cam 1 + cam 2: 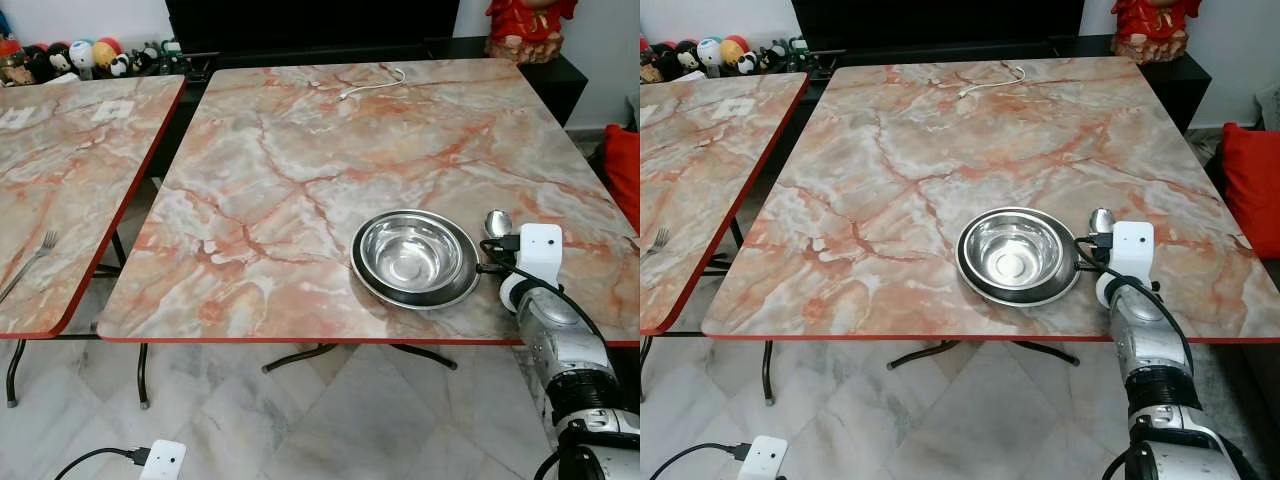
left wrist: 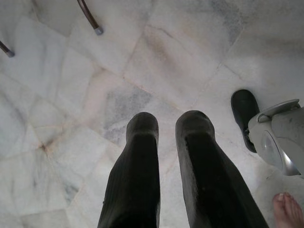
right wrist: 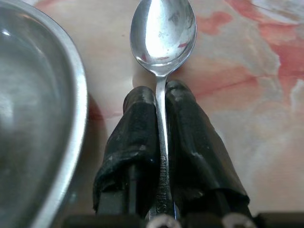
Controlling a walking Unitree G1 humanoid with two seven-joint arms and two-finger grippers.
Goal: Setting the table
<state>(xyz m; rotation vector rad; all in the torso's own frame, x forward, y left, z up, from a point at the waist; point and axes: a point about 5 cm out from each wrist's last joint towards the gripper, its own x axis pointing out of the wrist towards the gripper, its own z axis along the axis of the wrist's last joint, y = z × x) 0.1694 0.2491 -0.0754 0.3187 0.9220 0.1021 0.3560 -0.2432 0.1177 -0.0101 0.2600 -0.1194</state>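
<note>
Spoon (image 3: 163,35): one, steel, bowl end pointing away from the robot, handle pinched between the two black fingers (image 3: 135,142) of the right hand (image 3: 160,97). It sits low over the marble-pattern desk (image 1: 300,170), just beside the right rim of the dish stack; whether it touches the surface cannot be told.

Dish stack: one steel bowl (image 1: 412,250) nested in one dark-rimmed plate (image 1: 372,280), near the desk's front edge, right of centre. This part of the place setting looks done.

Judgement: spoon placement is in hand, not finished, since the right hand is clamped on the handle. Left to do: release the spoon beside the plate, then probably fetch the fork.

Fork (image 1: 36,255): one, lying on the second desk (image 1: 60,160) to the robot's left, well apart from the setting.

Left hand (image 2: 164,126): hangs idle over the marble floor (image 2: 180,52), fingers slightly apart, holding nothing.

Other: one white cable (image 1: 372,82) at the main desk's far edge; a person's bare toes (image 2: 288,209) on the floor.
</note>
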